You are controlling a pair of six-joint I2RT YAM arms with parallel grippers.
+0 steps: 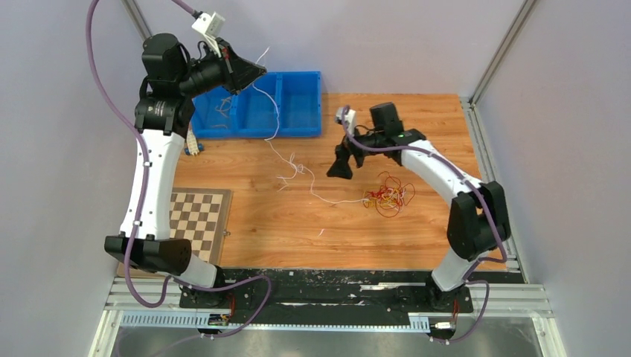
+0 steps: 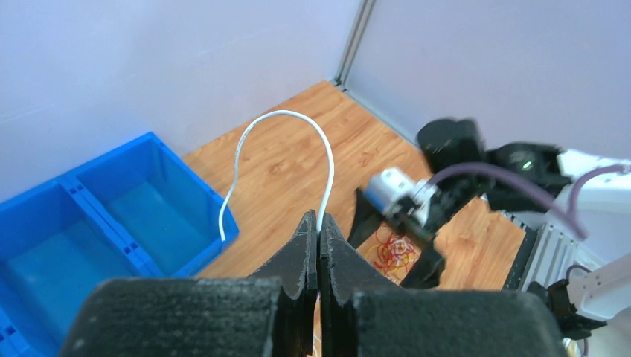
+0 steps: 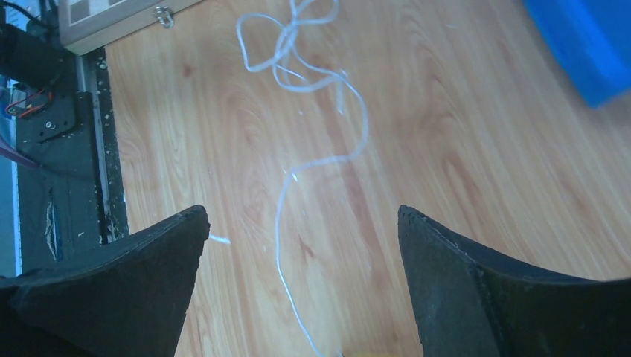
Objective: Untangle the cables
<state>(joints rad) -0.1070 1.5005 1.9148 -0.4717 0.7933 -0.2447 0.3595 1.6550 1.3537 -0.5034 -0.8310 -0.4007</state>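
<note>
My left gripper [image 1: 260,71] is raised high over the blue bin and is shut on a white cable [image 1: 277,123]. In the left wrist view the cable [image 2: 286,113] arches up out of the closed gripper tips [image 2: 318,223]. From there it hangs down to the table, passes through a knotted bunch [image 1: 294,169] and runs on to the tangle of red and yellow cables [image 1: 387,197]. My right gripper [image 1: 341,168] hovers low between the bunch and the tangle, open and holding nothing. In the right wrist view the white cable [image 3: 327,160] lies on the wood below the spread gripper [image 3: 301,214].
A blue bin [image 1: 321,104] with several compartments stands at the back, with a few wires in its left compartment. A checkerboard [image 1: 197,216] lies at the near left. A small white object [image 1: 192,145] sits by the bin's left corner. Grey walls close in both sides.
</note>
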